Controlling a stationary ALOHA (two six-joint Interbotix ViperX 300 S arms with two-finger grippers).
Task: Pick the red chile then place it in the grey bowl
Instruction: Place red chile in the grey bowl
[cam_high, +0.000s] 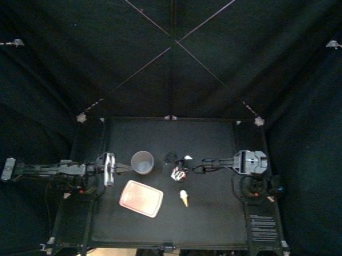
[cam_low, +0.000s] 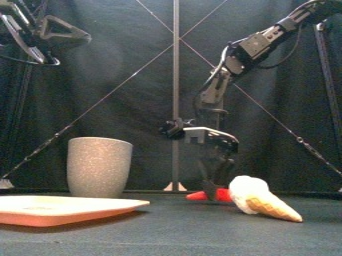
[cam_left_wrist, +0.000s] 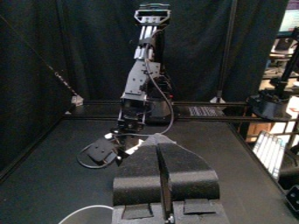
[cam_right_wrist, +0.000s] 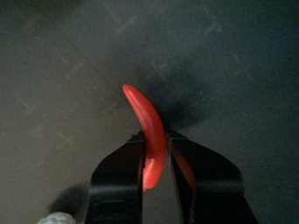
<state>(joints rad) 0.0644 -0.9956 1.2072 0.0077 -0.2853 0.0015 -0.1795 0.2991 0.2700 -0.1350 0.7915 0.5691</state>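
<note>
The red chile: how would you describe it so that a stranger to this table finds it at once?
On the black table, look near the middle, at the right gripper. The red chile lies between its jaws: thin, curved and all red, unlike the white and orange cone toy beside it.

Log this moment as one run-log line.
right gripper: shut on red chile | red chile: low, outside grey bowl | left gripper: shut, resting left
</note>
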